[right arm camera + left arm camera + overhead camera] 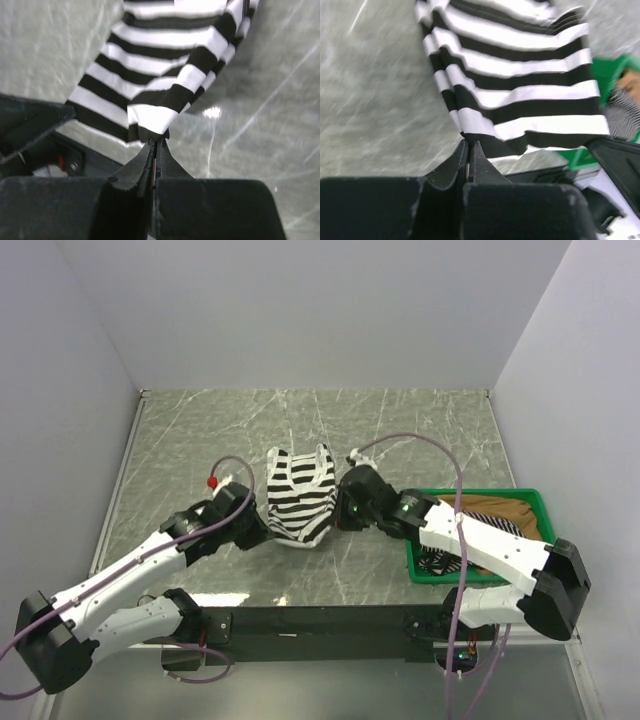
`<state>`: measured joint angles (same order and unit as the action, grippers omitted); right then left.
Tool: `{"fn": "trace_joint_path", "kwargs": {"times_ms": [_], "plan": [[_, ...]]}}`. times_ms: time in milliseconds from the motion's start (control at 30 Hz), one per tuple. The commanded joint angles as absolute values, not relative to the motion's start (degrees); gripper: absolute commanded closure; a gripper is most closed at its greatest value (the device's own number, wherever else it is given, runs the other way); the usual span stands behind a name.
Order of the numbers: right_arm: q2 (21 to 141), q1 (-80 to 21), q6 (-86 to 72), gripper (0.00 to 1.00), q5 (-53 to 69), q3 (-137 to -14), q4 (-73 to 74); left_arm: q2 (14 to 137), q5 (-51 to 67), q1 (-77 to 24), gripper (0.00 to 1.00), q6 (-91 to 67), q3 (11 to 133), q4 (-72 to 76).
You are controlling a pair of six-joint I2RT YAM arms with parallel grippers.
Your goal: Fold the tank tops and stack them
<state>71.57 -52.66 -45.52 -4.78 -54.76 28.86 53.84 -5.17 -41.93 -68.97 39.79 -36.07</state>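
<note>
Near right on the worktop (400, 430) there's the green tray (531, 502), with the pinstripe tank top (437, 562) at its near end and the tan-brown tank top (505, 510) behind it. Just left of the tray, the left hand (469, 145) is clamped on the near left corner of the black-and-white striped tank top (300, 495), and the right hand (156, 142) is clamped on the near right corner. The top runs away from them mid-worktop, straps farthest.
</note>
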Motion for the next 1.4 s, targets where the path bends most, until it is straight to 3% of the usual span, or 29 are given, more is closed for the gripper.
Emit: {"fn": "trace_joint_path", "kwargs": {"times_ms": [0, 433, 800, 1033, 1200, 1267, 1300, 1367], "plan": [[74.52, -48.35, -43.16, 1.00, -3.00, -58.97, 28.92, 57.90, -6.42, -39.39, 0.99, -65.84, 47.44, -33.77], [98.33, -30.51, -38.06, 1.00, 11.51, -81.09, 24.34, 82.86, 1.40, -20.23, 0.99, -55.20, 67.22, -20.66], [123.74, -20.31, -37.79, 1.00, 16.61, -106.15, 25.76, 119.16, 12.38, -13.28, 0.99, -51.77, 95.85, -8.98], [129.73, -17.05, -39.72, 1.00, 19.07, -107.59, 20.41, 130.07, 19.07, -12.66, 0.97, -53.78, 104.15, -1.15], [128.24, -15.73, -41.22, 0.94, 18.55, -103.90, 17.85, 131.66, 20.21, -12.57, 0.59, -53.53, 106.79, 1.75], [126.57, -15.38, -41.66, 0.84, 18.11, -102.14, 16.27, 130.70, 19.78, -12.57, 0.47, -53.35, 105.83, 2.81], [125.78, -15.29, -41.75, 0.72, 17.41, -100.21, 15.74, 129.91, 19.51, -12.48, 0.45, -53.35, 105.04, 3.25], [122.97, -14.94, -42.01, 0.62, 15.83, -98.27, 14.59, 126.40, 17.68, -12.48, 0.43, -53.17, 101.28, 3.95]]}}
